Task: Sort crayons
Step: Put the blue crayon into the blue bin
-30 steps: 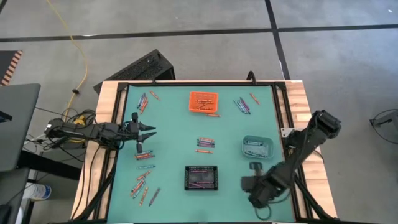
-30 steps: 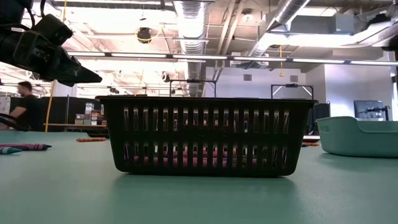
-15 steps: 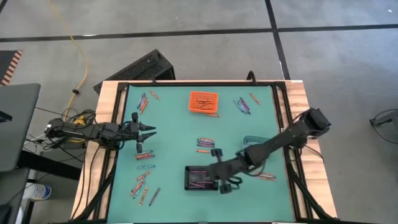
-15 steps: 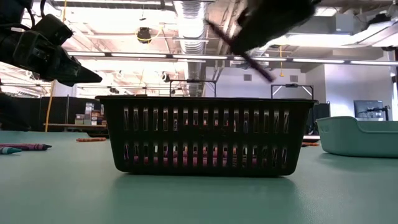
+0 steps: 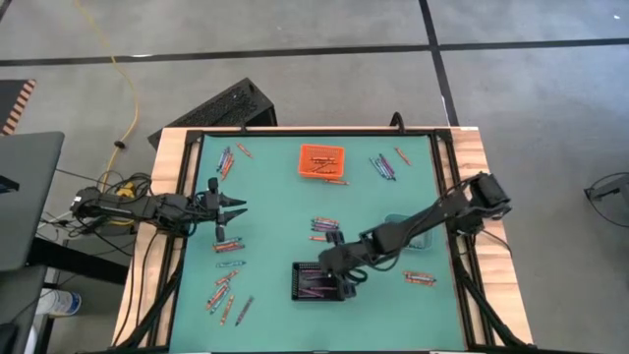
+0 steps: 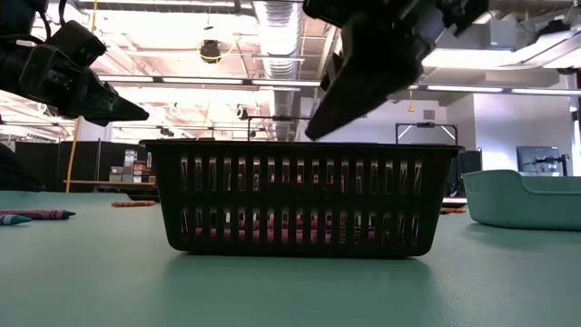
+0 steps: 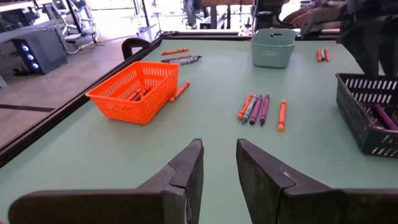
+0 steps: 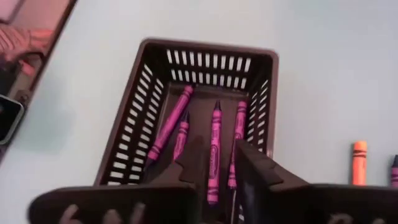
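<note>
My right gripper (image 5: 334,264) hangs over the black bin (image 5: 318,281) near the table's front edge, just above its right end; in the low view it sits above the bin's rim (image 6: 300,145). The fingers (image 8: 258,165) stand a narrow gap apart with nothing between them. Through that gap I look down into the bin at four purple crayons (image 8: 214,152) lying on its floor. Their long axes run roughly parallel, lined up with the bin's long side; three lie nearly straight and the outermost one (image 8: 169,123) leans at a slight diagonal. The tip of the middle one points toward the bin's far wall in my wrist view. One orange crayon (image 8: 359,162) lies on the green mat outside the bin, its axis about parallel to those inside. My left gripper (image 5: 234,208) waits at the table's left side, fingers slightly parted and empty. Ahead of it in its wrist view lies a row of loose crayons (image 7: 261,109), orange and purple, side by side, axes parallel and pointing away from it. The orange bin (image 7: 134,92) holds orange crayons at mixed angles. More loose crayons are scattered along the left (image 5: 224,295) and back (image 5: 382,165) of the mat.
</note>
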Robot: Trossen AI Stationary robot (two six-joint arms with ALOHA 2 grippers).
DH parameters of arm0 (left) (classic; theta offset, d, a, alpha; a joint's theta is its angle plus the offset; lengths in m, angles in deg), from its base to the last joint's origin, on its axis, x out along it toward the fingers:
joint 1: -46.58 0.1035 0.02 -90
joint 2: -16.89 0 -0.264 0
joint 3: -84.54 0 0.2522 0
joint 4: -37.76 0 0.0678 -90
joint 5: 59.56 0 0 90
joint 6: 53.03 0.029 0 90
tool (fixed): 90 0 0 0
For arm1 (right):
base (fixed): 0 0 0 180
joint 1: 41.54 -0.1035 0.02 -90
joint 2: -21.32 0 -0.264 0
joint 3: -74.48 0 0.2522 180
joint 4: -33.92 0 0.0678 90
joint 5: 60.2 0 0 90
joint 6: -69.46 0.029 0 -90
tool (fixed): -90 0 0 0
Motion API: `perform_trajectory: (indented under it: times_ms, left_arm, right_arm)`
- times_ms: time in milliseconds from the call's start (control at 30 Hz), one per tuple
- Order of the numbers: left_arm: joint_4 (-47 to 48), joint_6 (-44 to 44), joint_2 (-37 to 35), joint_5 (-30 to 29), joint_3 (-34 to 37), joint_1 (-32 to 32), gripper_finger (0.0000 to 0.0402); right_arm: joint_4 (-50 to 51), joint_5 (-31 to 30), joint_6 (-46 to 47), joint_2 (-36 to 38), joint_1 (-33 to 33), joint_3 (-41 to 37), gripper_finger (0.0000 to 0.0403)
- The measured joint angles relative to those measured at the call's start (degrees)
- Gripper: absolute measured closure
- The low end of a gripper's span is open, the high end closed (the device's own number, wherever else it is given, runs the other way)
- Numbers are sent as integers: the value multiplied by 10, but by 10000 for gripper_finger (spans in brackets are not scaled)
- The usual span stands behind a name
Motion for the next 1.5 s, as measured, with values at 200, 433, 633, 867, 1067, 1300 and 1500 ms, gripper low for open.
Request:
perform_trajectory:
  times_ms: [200, 433, 633, 867, 1067, 1300, 1500]
  left_arm:
    - [0, 0, 0, 0, 0, 0, 316]
    - [0, 0, 0, 0, 0, 0, 316]
    - [0, 0, 0, 0, 0, 0, 316]
    - [0, 0, 0, 0, 0, 0, 316]
    - [0, 0, 0, 0, 0, 0, 316]
    - [0, 0, 0, 0, 0, 0, 316]
    - [0, 0, 0, 0, 0, 0, 316]
  right_arm:
    - [27, 0, -3, 30, 3, 0, 279]
    - [117, 1, -3, 120, 24, 0, 268]
    - [233, -62, 4, 189, 65, 1, 280]
    - [387, -66, 46, 216, 216, -5, 287]
    - [373, -73, 75, 182, 401, -35, 287]
    - [298, -71, 22, 79, 539, -34, 287]
    - [292, -60, -8, -5, 604, 5, 287]
